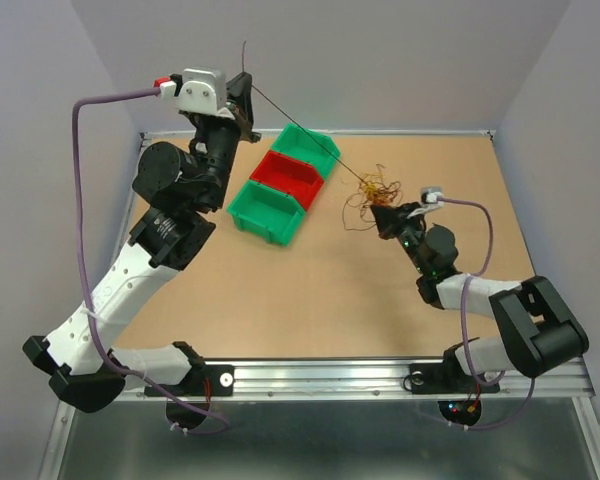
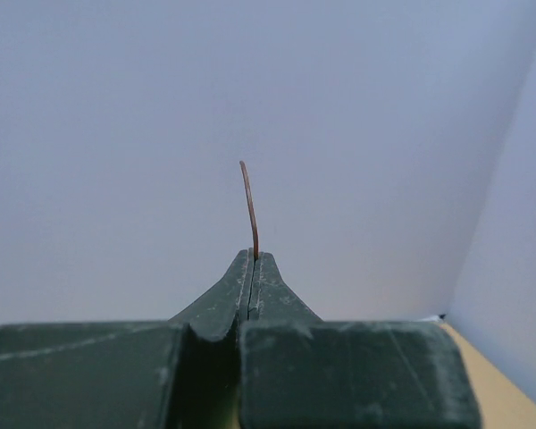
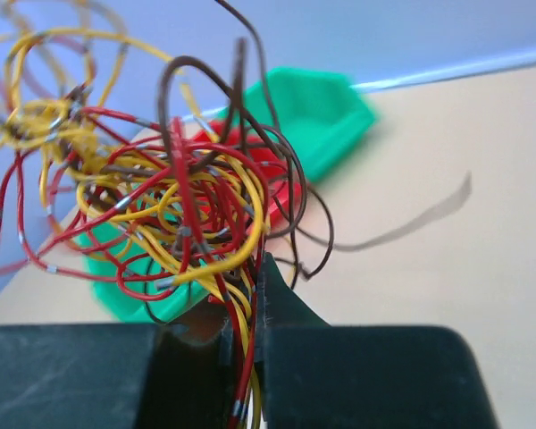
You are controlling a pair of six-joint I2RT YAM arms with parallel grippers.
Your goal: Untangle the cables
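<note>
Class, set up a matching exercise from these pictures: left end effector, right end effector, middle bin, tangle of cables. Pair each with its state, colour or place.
Things:
1. left end effector
2. right end effector
3. middle bin
4. tangle of cables

Descriptions:
A. red
B. raised high, shut on one taut strand
C. red, yellow and brown loops
D. low at the table, shut on several wires

Pairs: 1-B, 2-D, 3-A, 4-C

Cables: a curly tangle of hair-thin yellow, red and dark brown wires (image 3: 174,210) sits bunched just above my right fingertips — several red and yellow strands pinched between them. One dark thin strand (image 1: 298,127) runs taut and straight from the tangle up to my left fingers, its short reddish-brown tip (image 2: 249,206) poking out, slightly curved.
</note>
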